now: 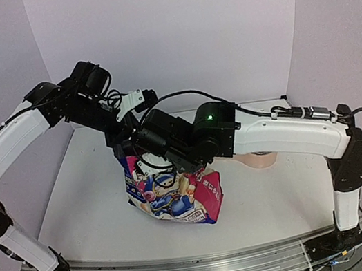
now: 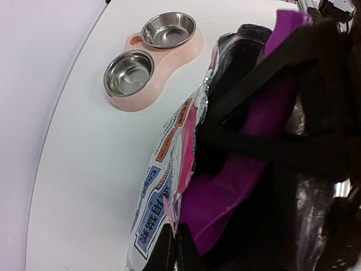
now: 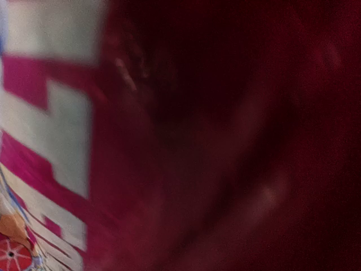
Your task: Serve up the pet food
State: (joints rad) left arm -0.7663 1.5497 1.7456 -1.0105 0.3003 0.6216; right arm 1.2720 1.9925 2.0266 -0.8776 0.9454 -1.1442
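Note:
The pink, blue and white pet food pouch (image 1: pixel 177 196) stands mid-table with its mouth open. My left gripper (image 2: pixel 176 240) is shut on the pouch's top edge (image 2: pixel 169 186) and holds it open; it shows in the top view (image 1: pixel 121 148) at the pouch's upper left. My right gripper (image 1: pixel 160 159) reaches down into the mouth, shut on the magenta scoop (image 2: pixel 225 197), whose bowl sits inside the pouch. The kibble is hidden. The right wrist view is a dark red blur with pouch print (image 3: pixel 51 158) at its left.
The pink double-bowl feeder (image 2: pixel 169 59) lies far right of the pouch, both steel bowls (image 2: pixel 128 73) empty; in the top view only its edge (image 1: pixel 264 159) shows behind my right arm. Purple walls enclose the table on three sides.

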